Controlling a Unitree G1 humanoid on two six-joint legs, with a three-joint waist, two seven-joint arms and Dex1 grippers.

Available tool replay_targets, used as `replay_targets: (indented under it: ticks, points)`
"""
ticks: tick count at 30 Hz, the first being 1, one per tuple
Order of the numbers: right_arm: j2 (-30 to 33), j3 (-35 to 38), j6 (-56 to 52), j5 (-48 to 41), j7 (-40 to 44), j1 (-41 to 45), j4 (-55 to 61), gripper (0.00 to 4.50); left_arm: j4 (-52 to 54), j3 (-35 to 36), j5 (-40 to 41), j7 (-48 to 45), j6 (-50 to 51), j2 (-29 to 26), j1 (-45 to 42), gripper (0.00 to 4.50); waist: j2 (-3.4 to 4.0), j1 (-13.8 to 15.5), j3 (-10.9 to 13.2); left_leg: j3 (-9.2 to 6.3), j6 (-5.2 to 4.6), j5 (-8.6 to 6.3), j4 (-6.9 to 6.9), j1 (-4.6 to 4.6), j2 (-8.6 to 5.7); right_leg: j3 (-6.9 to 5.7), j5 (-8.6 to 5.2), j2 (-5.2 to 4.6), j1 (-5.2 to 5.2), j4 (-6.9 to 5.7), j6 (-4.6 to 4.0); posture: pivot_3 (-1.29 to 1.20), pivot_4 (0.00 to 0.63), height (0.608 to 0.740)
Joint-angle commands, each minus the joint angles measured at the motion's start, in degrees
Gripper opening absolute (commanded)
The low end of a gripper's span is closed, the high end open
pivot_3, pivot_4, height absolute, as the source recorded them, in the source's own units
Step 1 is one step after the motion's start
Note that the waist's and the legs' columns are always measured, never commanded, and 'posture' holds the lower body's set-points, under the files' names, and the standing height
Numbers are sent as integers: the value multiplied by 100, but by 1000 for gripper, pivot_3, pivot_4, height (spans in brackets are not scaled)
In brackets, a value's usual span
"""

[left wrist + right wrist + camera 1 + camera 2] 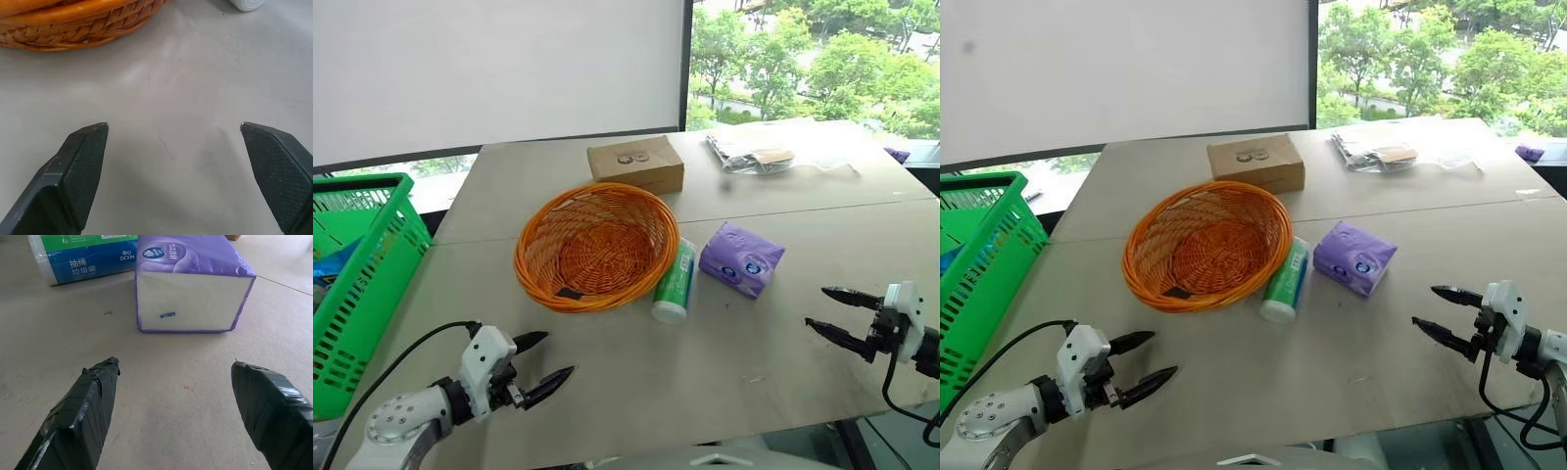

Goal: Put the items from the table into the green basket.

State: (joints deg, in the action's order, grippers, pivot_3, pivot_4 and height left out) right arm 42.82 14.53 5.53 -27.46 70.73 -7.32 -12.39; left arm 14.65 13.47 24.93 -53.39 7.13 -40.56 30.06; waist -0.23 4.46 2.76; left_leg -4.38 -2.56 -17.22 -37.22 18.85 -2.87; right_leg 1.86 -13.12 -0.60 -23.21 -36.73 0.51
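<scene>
The purple pack (pixel 741 258) is soft, with a white end face and a round blue-white mark. Beside it lies the green, blue and white roll of garbage bags, its label reading DEXIN. Both lie ahead of the right gripper (pixel 824 308), spread wide, empty. The left gripper (pixel 548 359) gapes empty, with the green basket (pixel 360 294) to its left, cut off.

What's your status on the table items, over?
Left pincer and right pincer open, empty. Purple pack and roll of garbage bags on the table, untouched. Orange wicker basket sits between them and green basket.
</scene>
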Motion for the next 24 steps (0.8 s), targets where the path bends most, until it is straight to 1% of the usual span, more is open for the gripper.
replay_targets:
  ticks: [1,4,8,16,20,22,24]
  points:
    - [94,227,15,-75,16,21,158,3932,147,349,50,-92,-56,-76,200,4477,-2,3,1,0,0,0,0,0,0,0,0,0,0,0,0,157,0,740]
    - [199,193,-110,-56,127,-41,154,3932,222,513,47,-82,-59,-12,489,4477,-5,0,5,0,1,-1,2,1,0,0,0,0,0,0,0,169,0,740]
    - [269,184,-93,13,125,-12,96,3932,331,507,4,-31,-45,94,647,4477,-14,42,13,1,2,-1,-2,1,0,1,0,-1,0,1,0,178,0,740]
    - [354,153,-34,133,176,172,-86,3932,381,572,-6,-13,-58,197,746,4477,-18,138,17,-3,2,-1,-5,1,1,-12,-1,-2,11,0,0,190,0,740]
    - [329,174,81,263,46,288,-165,3932,412,562,-28,12,-98,248,784,4477,-18,161,17,-3,2,-1,-5,1,1,-12,0,-3,9,0,0,193,0,740]
    - [338,220,-8,161,20,372,89,3932,481,557,-13,47,-122,309,800,4477,-16,161,18,-2,3,-1,-5,2,0,-9,0,-4,9,0,0,193,0,740]
    - [397,166,-75,-23,135,467,742,3932,682,641,226,26,-40,387,821,4477,-15,159,19,0,2,-1,-6,3,0,-7,0,-4,9,0,0,187,0,740]
